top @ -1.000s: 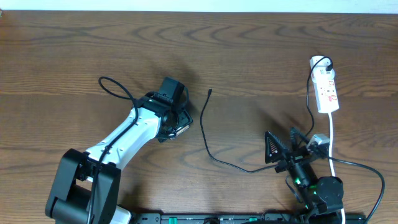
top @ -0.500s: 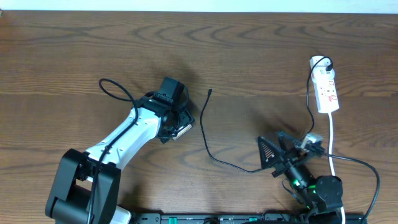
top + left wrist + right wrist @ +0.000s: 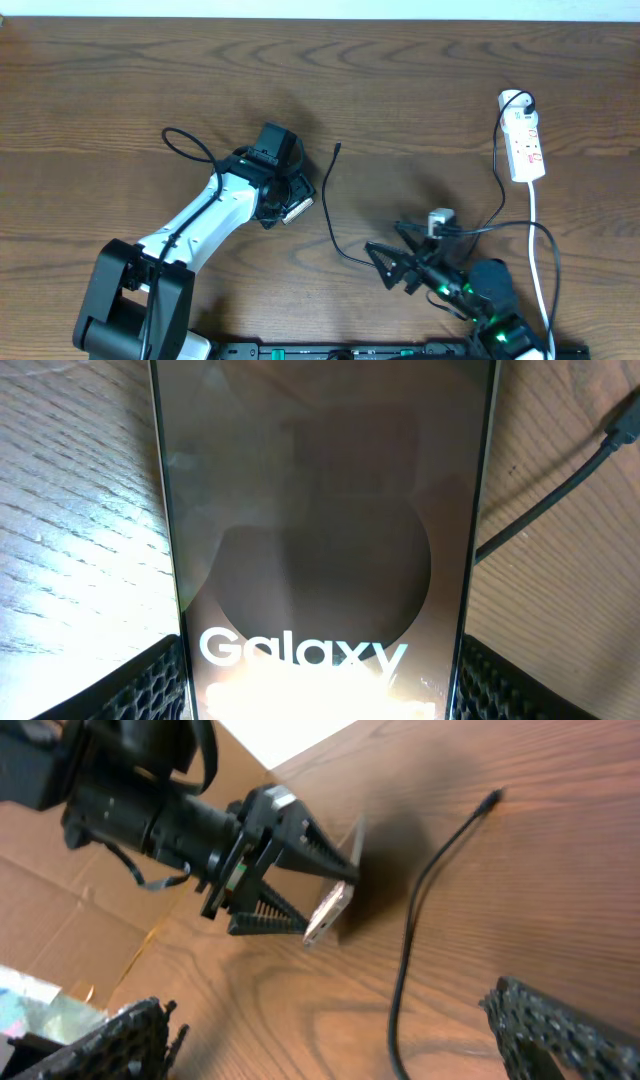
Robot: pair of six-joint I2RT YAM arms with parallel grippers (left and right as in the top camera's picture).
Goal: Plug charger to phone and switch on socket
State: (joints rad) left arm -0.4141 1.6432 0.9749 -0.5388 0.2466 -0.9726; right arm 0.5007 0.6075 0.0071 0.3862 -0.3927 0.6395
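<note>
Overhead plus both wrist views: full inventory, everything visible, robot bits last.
phone: 1, dark brown with white "Galaxy" lettering, held in the left hand, left of centre
charger cable: 1, black, curving across the table's middle, plug tip lying free
power strip: 1, white with red switches, far right, white cord trailing toward the front edge
table: 1, brown wood, under everything
cardboard: brown, beyond the table in the right wrist view
left hand: 1, black, shut on the phone
right hand: 1, black, open, near the front by the cable
</note>
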